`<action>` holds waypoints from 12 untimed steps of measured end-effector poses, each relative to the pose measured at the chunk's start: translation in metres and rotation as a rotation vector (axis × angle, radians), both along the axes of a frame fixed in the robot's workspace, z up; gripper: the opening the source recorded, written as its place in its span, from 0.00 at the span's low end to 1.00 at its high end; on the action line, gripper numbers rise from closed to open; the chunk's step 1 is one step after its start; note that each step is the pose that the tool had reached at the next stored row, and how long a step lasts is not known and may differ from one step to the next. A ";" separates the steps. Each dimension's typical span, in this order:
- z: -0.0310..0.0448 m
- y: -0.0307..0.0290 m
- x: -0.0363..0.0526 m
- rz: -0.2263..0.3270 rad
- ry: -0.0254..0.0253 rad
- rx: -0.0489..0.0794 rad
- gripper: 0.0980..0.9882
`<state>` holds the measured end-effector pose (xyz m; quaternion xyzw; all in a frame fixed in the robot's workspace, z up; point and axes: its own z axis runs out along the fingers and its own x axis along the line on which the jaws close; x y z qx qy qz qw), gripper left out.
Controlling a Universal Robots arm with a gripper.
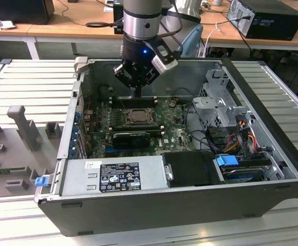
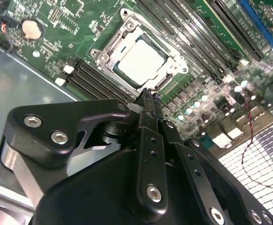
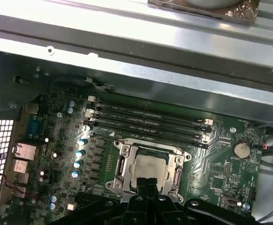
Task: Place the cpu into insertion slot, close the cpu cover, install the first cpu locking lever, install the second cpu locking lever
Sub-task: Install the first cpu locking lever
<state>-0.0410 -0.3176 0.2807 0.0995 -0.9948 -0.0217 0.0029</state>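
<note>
The cpu (image 2: 139, 61) lies grey metal face up in the insertion slot (image 1: 137, 117) on the green motherboard. The cpu cover (image 2: 109, 50) rests flat over it as a grey metal frame, and the chip shows through its window. In the first wrist view the cpu (image 3: 147, 168) and the cpu cover (image 3: 121, 165) sit just beyond my fingertips. A thin wire lever (image 2: 173, 43) runs along one side of the socket; I cannot tell whether it is latched. My gripper (image 2: 148, 96) hangs over the socket's edge, shut with nothing between its fingers, and appears in the exterior view as the gripper (image 1: 137, 93) above the slot.
The open computer case (image 1: 272, 128) surrounds the board. Black memory slots (image 3: 146, 123) run beside the socket, a black card (image 1: 131, 137) lies in front of it, and the power supply (image 1: 113, 177) and drive cage (image 1: 218, 107) with cables (image 1: 241, 136) fill the near and right sides.
</note>
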 end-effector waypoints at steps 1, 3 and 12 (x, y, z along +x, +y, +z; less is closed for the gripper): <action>0.0000 0.0000 0.0000 0.005 0.0001 0.000 0.01; 0.0000 0.0000 -0.0003 0.006 0.0001 0.000 0.01; -0.0001 0.0000 -0.0071 0.006 0.0001 0.000 0.01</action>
